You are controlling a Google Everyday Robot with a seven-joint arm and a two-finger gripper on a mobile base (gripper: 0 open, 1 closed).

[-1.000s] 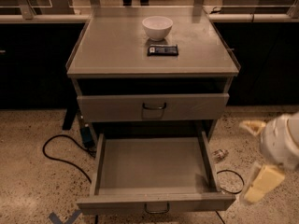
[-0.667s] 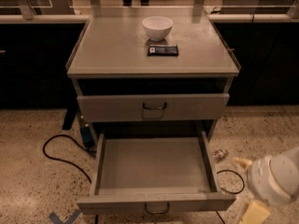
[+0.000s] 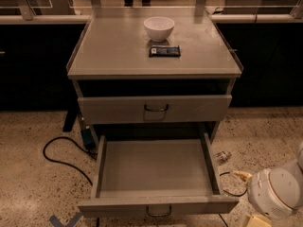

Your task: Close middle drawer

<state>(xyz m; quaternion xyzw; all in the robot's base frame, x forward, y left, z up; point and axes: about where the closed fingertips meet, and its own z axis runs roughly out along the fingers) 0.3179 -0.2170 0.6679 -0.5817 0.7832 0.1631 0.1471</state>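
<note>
The middle drawer (image 3: pixel 156 171) is pulled far out of the grey cabinet (image 3: pixel 118 56). It has a low flat front panel, a small dark wire-loop handle (image 3: pixel 158 213) and a bare grey tray inside. My gripper (image 3: pixel 244 197) is low at the right of the picture, just beyond the drawer's front right corner and apart from it. Its white round body (image 3: pixel 274 193) shows, with two cream fingers (image 3: pixel 241 176) spread apart and nothing between them. The lower finger is cut off by the bottom edge.
Above, the drawer with the taller front panel (image 3: pixel 156 109) stands slightly out. A white bowl (image 3: pixel 159 28) and a dark flat packet (image 3: pixel 164 51) lie on the cabinet top. A black cable (image 3: pixel 61 160) and small litter (image 3: pixel 222 156) lie on the speckled floor.
My gripper has moved down and slightly left, from beside the drawer's right wall to its front right corner. The drawers have not moved.
</note>
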